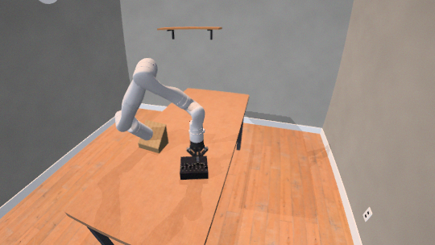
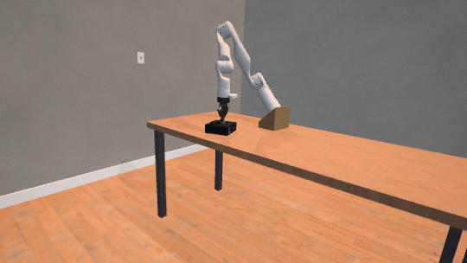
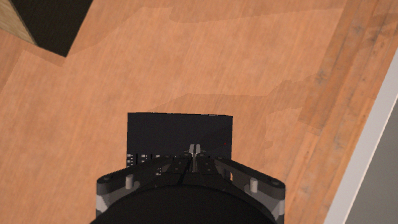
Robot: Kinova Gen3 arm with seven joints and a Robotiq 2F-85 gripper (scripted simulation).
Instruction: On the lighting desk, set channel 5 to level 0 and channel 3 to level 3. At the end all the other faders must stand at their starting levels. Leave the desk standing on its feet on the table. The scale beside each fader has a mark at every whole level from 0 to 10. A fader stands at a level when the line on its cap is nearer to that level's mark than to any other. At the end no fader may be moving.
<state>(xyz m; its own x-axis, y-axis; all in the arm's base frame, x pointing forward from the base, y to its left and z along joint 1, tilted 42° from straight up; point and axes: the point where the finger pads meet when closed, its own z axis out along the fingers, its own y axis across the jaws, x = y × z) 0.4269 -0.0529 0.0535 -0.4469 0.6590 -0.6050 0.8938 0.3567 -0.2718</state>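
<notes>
Over the desk [image 1: 194, 175] [image 2: 220, 128] [image 3: 180, 131], gripper [image 1: 197, 152] [image 2: 223, 114] [image 3: 195, 150] tips pressed together; likely a fader-pushing step, channel unreadable. Next: straight slide along its slot, neighbours untouched.

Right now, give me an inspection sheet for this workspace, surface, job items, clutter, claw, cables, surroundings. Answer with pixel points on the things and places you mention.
Surface: wooden table [image 1: 141, 193] [image 2: 346, 160], shadows across it
Job's things: black lighting desk [image 1: 194, 176] [image 2: 214, 129] [image 3: 160, 131] sits flat; fader levels too small to read
Clutter: nothing seen
Claw: claw [image 1: 197, 160] [image 2: 222, 122] [image 3: 195, 150] shut, holding nothing, fingertips at the desk's top
Cables: nothing seen
Surroundings: wall shelf [image 1: 189, 28], wedge-shaped block [image 1: 155, 144] [image 2: 282, 118] [image 3: 47, 25] under the arm's base
</notes>
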